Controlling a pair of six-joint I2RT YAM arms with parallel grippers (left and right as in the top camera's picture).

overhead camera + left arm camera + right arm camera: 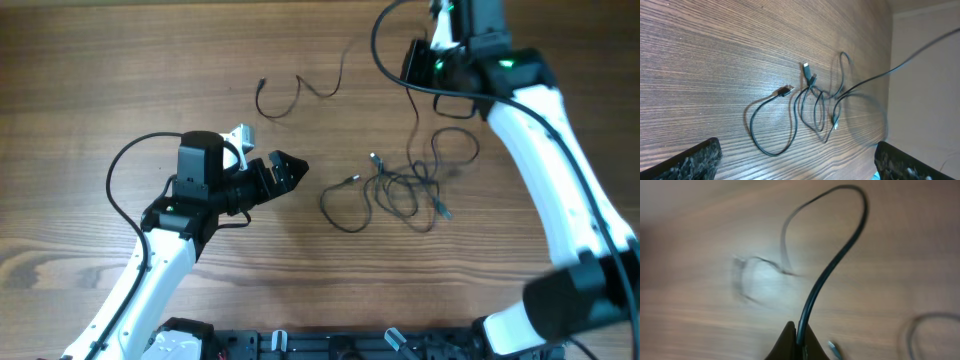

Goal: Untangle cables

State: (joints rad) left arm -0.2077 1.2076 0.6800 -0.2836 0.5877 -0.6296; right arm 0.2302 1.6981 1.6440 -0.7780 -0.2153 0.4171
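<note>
**Bundle sitting mid-surface, right claw pinching one strand**

- The cable bundle (400,188) is lying right of centre on the wooden surface (120,70), knotted in the middle with loose loops hanging off it. In the left wrist view the same bundle (815,107) is showing a silver-tipped plug (785,90) sticking out on its left side, flat on the wood.
- One cable (300,90) end is lying well apart from the bundle, toward the far edge, with its cable rising to the right claw.
- One strand (840,255) is running up off the bundle, arcing over and going down into the right claw (799,341). The fingers are pinching closed on it. The right wrist view is blurry, so no detail beyond that.
- The left claw (290,170) is sitting just left of the bundle, pointing at it, with its jaws spread wide and gripping nothing. Both fingers (690,160) are showing at the bottom corners of the left wrist view.
- The right arm (540,170) is reaching in from the right, over the far side of the bundle.
</note>
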